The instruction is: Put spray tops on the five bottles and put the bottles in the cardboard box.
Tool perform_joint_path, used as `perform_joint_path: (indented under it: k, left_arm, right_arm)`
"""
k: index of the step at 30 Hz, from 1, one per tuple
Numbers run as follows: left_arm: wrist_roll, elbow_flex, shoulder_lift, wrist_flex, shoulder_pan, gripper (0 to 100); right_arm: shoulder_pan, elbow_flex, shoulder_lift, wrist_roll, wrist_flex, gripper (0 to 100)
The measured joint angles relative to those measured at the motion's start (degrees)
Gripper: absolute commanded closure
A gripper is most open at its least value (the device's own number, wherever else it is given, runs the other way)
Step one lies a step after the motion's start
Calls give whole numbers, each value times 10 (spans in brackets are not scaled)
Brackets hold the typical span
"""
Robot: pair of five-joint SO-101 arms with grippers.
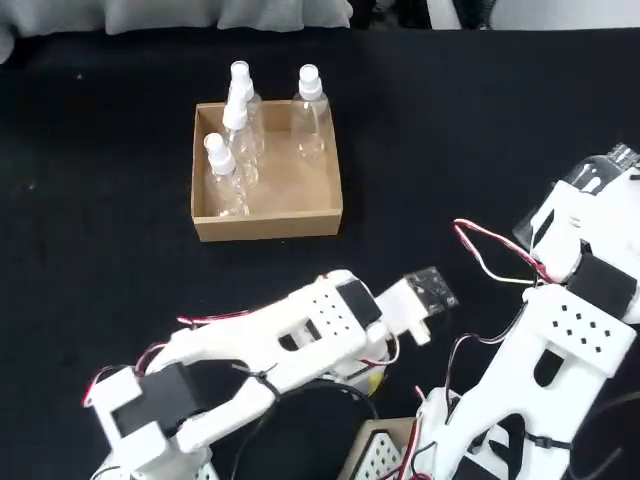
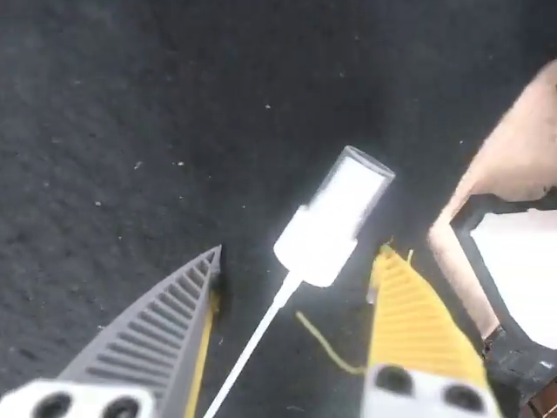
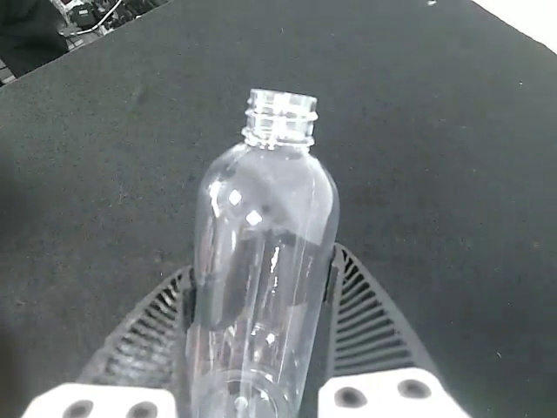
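Slippage risk: the round spray top, lying on the counter near 6 o'clock between open left jaws, could squirt aside; right jaws clamp the uncapped bottle at 3 o'clock.

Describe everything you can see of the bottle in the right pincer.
The bottle is clear, glossy plastic and looks empty. Its rounded shoulder narrows to a short threaded neck, which is open, with no spray top on it. The right pincer is shut on its body, its ribbed dark fingers pressed against either side, and the neck points away from the wrist. It is held over the black table; nothing else touches it.
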Motion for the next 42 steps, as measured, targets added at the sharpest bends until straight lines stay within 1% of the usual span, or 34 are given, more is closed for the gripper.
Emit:
perform_joint_path:
  k: [5,11,17,21,27,33,36,42]
  left_arm:
    - [0,-25,59,-7,3,831]
    - [-1,-54,90,-7,7,865]
    - [-2,-54,90,-7,8,971]
    - [-1,-69,91,-6,8,971]
    - [0,-99,91,54,8,971]
    - [0,-99,84,61,8,971]
    - [0,-84,49,61,6,971]
    - [0,-56,-17,63,-44,971]
  right_arm:
    - [0,0,0,0,0,975]
    - [0,0,0,0,0,975]
    - [0,0,0,0,0,975]
    - [0,0,0,0,0,975]
    - [0,0,0,0,0,975]
    - [0,0,0,0,0,976]
    - [0,0,0,0,0,976]
    - [0,0,0,0,0,976]
